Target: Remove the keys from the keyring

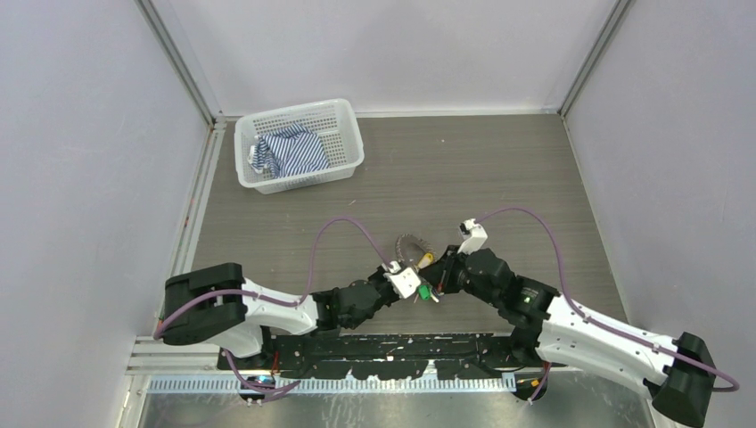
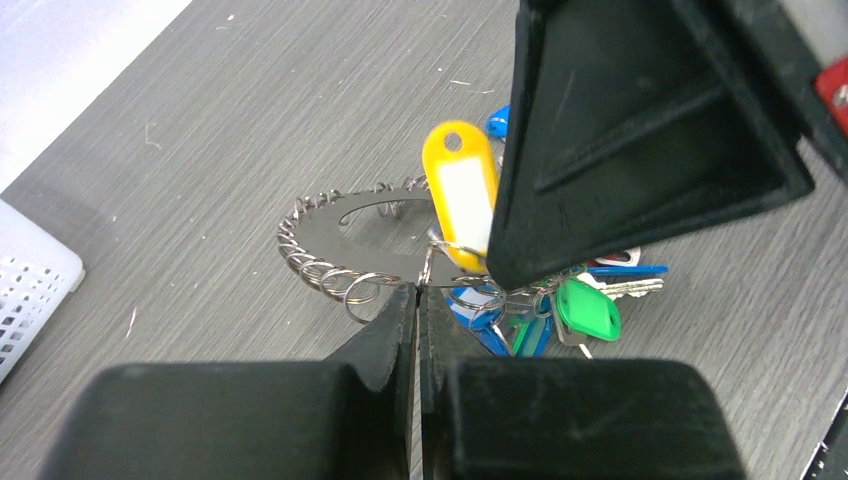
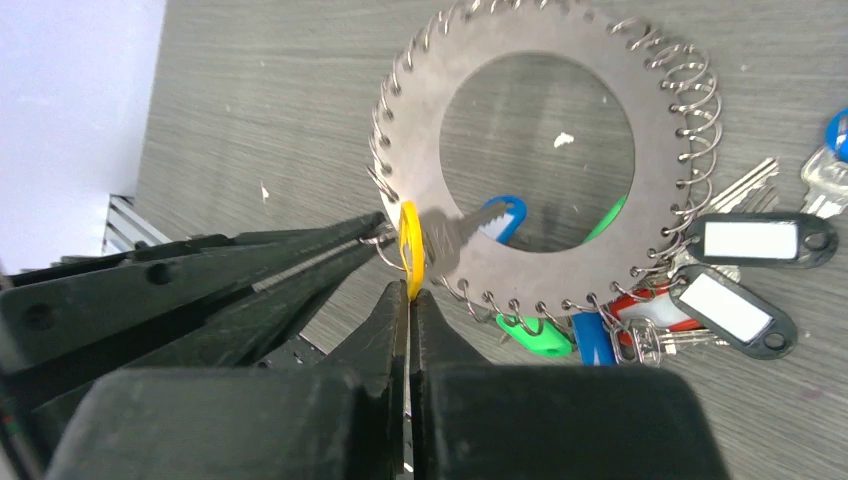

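Note:
The keyring [image 1: 410,242] is a flat metal disc with a wide hole [image 3: 410,150], fringed with small split rings, and it is held up over the grey table. Keys with green, blue, red and black tags [image 3: 755,240] bunch along one side [image 2: 588,310]. My right gripper [image 3: 408,290] is shut on a yellow tag [image 2: 460,195], seen edge-on between its pads [image 3: 408,250]. My left gripper [image 2: 417,290] is shut at the keyring's near rim [image 2: 330,225], on the small split ring that carries that yellow tag. The two grippers meet tip to tip [image 1: 415,275] [image 1: 435,269].
A white mesh basket [image 1: 343,107] holding a striped cloth [image 1: 290,152] stands at the back left; its corner shows in the left wrist view [image 2: 25,290]. Grey walls close in the table on three sides.

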Robot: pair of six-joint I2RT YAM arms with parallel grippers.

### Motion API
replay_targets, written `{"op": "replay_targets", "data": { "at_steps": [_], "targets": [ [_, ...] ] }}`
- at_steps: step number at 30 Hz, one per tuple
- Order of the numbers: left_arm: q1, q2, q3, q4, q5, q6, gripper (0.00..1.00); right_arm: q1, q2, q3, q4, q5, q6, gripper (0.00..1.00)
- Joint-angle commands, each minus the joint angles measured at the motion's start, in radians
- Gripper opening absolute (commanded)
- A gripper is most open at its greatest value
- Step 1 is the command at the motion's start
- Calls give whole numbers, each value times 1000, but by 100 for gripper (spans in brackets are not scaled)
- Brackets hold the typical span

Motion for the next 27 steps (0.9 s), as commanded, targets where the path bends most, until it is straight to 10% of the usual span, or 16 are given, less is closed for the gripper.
{"op": "replay_targets", "data": {
  "at_steps": [1, 27],
  "targets": [
    [-4, -58, -24, 68, 111, 20, 8, 3, -106, 8, -29, 74, -44, 1],
    [-4, -215, -67, -18, 344, 86, 17, 2, -227, 25, 46, -114, -153, 1]
  ]
}}
